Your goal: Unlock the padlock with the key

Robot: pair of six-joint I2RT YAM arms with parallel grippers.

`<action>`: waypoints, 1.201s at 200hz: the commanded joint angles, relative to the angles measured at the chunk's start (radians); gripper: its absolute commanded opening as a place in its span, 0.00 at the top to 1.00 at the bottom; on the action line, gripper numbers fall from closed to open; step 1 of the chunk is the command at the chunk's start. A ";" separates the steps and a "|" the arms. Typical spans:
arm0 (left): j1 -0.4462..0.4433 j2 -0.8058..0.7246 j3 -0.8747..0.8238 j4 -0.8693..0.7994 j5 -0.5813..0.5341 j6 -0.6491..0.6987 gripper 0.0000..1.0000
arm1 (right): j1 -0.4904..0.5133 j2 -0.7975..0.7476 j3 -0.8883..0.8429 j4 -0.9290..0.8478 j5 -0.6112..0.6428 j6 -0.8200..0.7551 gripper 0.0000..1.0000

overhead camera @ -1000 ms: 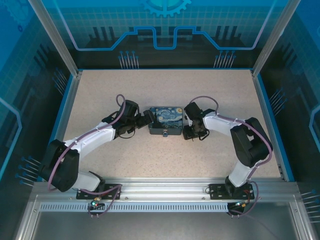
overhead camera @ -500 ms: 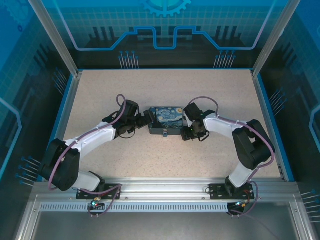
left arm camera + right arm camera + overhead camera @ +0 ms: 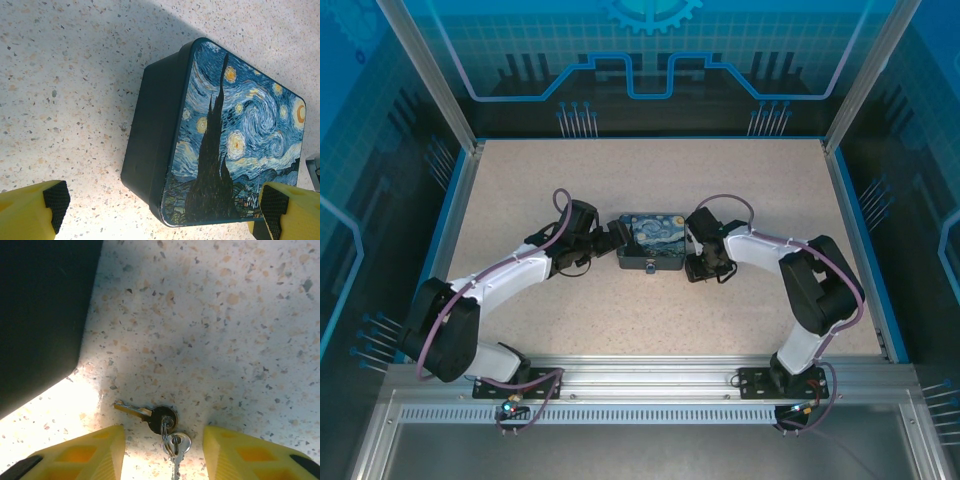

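The tin box [image 3: 653, 240] is a dark-sided block with a blue swirl and yellow speck print [image 3: 235, 135], lying flat mid-table. My left gripper [image 3: 617, 238] is open at its left end, and the block's near corner lies between the yellow fingertips [image 3: 165, 205] without touching them. The key [image 3: 150, 416] has a dark head and a brass blade. It lies flat on the table, joined by a ring to a silver key [image 3: 177, 447]. My right gripper [image 3: 162, 452] is open and low over the table, one finger on each side of the keys. The block's dark side [image 3: 40, 315] is at the upper left.
The speckled table [image 3: 650, 310] is bordered by a blue rim and metal frame posts [image 3: 430, 80]. The right arm's elbow [image 3: 820, 285] rises at the right. Open tabletop lies behind and in front of the block.
The right wrist has shifted slightly left, nearer the block's front right corner. The left arm and the block have not moved.
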 commanded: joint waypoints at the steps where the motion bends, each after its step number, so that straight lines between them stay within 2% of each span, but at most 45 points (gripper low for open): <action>1: 0.003 0.012 0.000 0.014 0.025 0.003 0.01 | 0.027 0.021 -0.005 -0.009 -0.009 0.003 0.56; 43: 0.003 0.018 0.013 0.015 0.031 0.004 0.01 | 0.037 0.020 -0.014 -0.007 -0.005 0.012 0.70; 87: 0.004 0.018 0.017 0.016 0.039 0.002 0.01 | 0.037 0.013 -0.022 -0.008 -0.002 0.004 0.92; 113: 0.003 0.015 0.018 0.016 0.043 0.003 0.01 | 0.037 -0.012 -0.033 -0.014 0.000 0.001 1.00; 166: 0.002 -0.006 0.009 0.028 0.061 -0.004 0.01 | 0.037 -0.142 -0.089 -0.008 -0.037 0.018 1.00; 240: -0.005 -0.034 -0.017 0.136 0.165 -0.071 0.01 | 0.035 -0.327 -0.080 -0.026 -0.143 0.053 1.00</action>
